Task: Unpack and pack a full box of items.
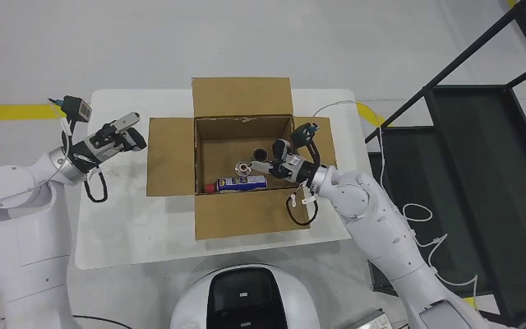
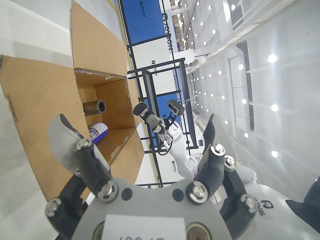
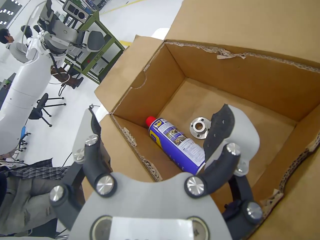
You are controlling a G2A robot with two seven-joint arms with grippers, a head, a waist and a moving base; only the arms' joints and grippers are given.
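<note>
Box of brown cardboard (image 1: 244, 218) open on the white desk (image 1: 123, 230).
Right tool (image 3: 157, 116), fingers apart and empty, hangs over its rim; just ahead lie a blue spray can with a red cap (image 3: 175, 143) and a silver metal flange (image 3: 198, 127). Left tool (image 2: 135, 123), also apart, hovers outside a side flap.

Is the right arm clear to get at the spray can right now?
Likely yes: the open right gripper hangs over the open box, and the can lies uncovered on its floor, with the flange apart beside it.

Matt cardboard box (image 3: 250, 81) w/ rough edges; glossy spray can (image 3: 175, 146), shiny metal flange (image 3: 199, 127).
</note>
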